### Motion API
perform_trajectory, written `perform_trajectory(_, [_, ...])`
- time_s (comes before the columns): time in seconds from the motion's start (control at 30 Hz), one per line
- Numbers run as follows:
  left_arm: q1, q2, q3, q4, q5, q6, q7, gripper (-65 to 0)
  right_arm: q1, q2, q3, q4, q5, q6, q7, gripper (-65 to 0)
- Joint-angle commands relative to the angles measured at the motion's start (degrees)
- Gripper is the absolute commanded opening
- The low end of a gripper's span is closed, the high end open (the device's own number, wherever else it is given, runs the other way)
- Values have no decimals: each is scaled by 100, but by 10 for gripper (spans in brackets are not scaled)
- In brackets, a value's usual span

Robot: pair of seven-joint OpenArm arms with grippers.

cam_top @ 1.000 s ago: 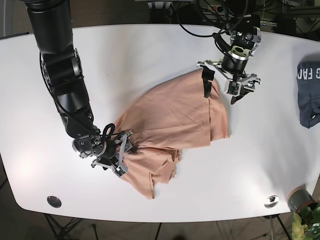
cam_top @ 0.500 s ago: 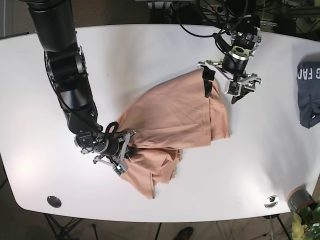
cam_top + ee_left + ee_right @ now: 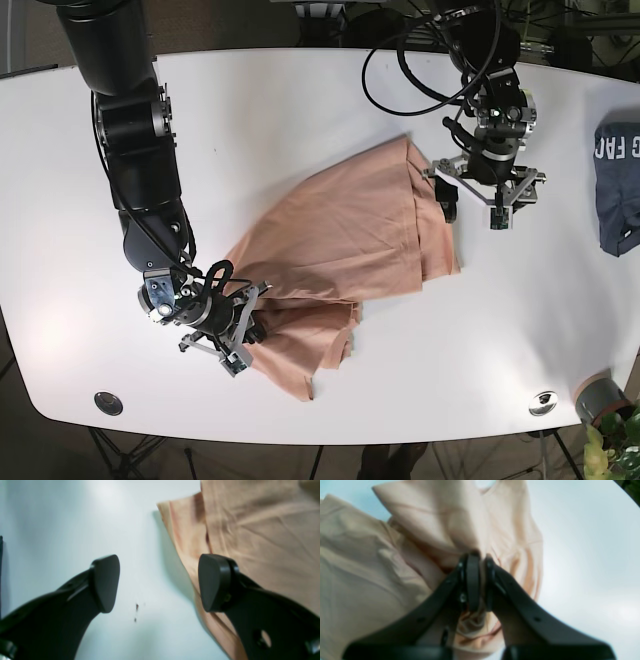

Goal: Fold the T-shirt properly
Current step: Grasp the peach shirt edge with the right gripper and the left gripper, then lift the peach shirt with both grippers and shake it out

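The crumpled peach cotton T-shirt (image 3: pixel 340 250) is pinched at its lower corner by the right claw (image 3: pixel 480 585); the left claw (image 3: pixel 158 582), spread wide and empty, is moving just beside the opposite edge.

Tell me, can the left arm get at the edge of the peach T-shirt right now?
Probably yes. The left tool is open, one finger over the T-shirt edge, the other over bare table, nothing between.
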Motion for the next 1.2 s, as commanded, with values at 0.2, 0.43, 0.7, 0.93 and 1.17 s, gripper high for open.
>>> perform_trajectory(0.2, [-1036,-28,-115,-1011,-26,5,-115,-190,12,33,54,409,57,-17,-118,-629])
perform_trajectory(0.43, [-1836,-257,-194,-2303,-35,5,-142,-192,-76,33,63,409,66,-17,-127,-629])
perform_trajectory(0.7, [-2469,-274,-186,-3455,-35,-4,-159,-192,-304,41,353,945,66,-17,-144,-629])
perform_trajectory(0.93, [-2715,-274,-186,-4114,-35,-4,-362,-208,-331,41,362,1350,66,-8,-478,-629])
perform_trajectory(1.17, [-2733,-468,-19,-4668,-35,-13,-696,-568,-331,68,362,1807,66,-8,-610,-629])
